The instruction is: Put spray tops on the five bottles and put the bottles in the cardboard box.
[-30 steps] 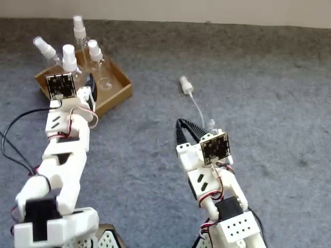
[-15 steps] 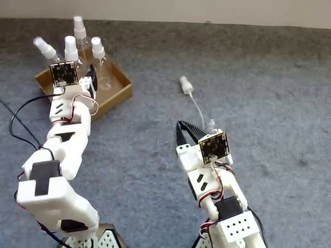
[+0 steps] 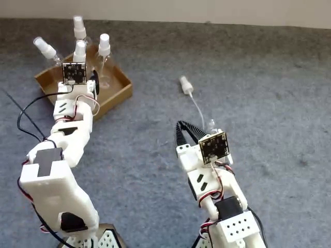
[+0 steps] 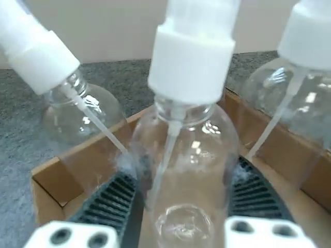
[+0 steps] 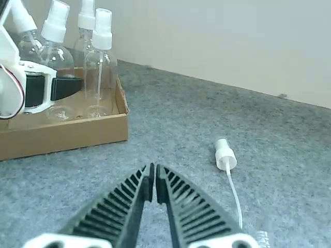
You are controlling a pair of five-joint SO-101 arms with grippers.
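Note:
The cardboard box (image 3: 118, 94) sits at the far left of the grey carpet with several clear bottles standing in it, each with a white spray top. My left gripper (image 3: 86, 67) is inside the box (image 4: 54, 181), shut on one upright bottle (image 4: 186, 150) whose top (image 3: 80, 50) rises above the wrist. The neighbouring bottles (image 4: 83, 111) (image 4: 289, 98) stand close on both sides. A loose spray top (image 3: 185, 85) with its long tube lies on the carpet mid-table. My right gripper (image 5: 154, 170) is shut and empty, a short way short of that spray top (image 5: 225, 155).
A small clear piece (image 3: 212, 123) lies at the tube's end beside the right wrist; I cannot tell what it is. Bare carpet stretches to the right and between the arms. A pale wall bounds the far edge.
The left arm has stretched farther into the box, and the bottle in its gripper has shifted right and farther back. The right arm and the loose spray top have not moved.

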